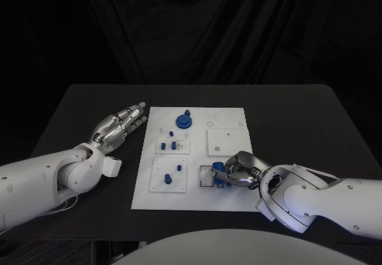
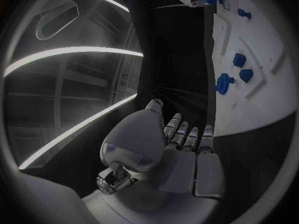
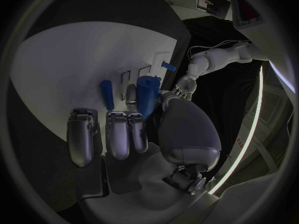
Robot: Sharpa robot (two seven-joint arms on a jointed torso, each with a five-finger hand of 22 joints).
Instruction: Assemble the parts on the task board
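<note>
The white task board (image 1: 227,200) lies mid-table. My right hand (image 1: 236,171) is over its near right part and pinches a blue cylinder part (image 3: 147,92) between thumb and fingers. Another blue peg (image 3: 107,94) lies on the board just beyond the fingertips. A blue round part (image 1: 184,120) stands at the board's far end. Small blue pegs (image 1: 169,146) sit in the middle plate, and two pegs stand in the near left plate. My left hand (image 1: 119,124) hovers flat over the black table left of the board, fingers apart and empty.
A square white plate (image 1: 224,141) and round outlines (image 1: 221,117) occupy the board's right side. Bare black table (image 1: 318,127) surrounds the board. The left wrist view shows the board's edge (image 2: 261,99) with blue parts (image 2: 223,82) beside my left hand (image 2: 181,144).
</note>
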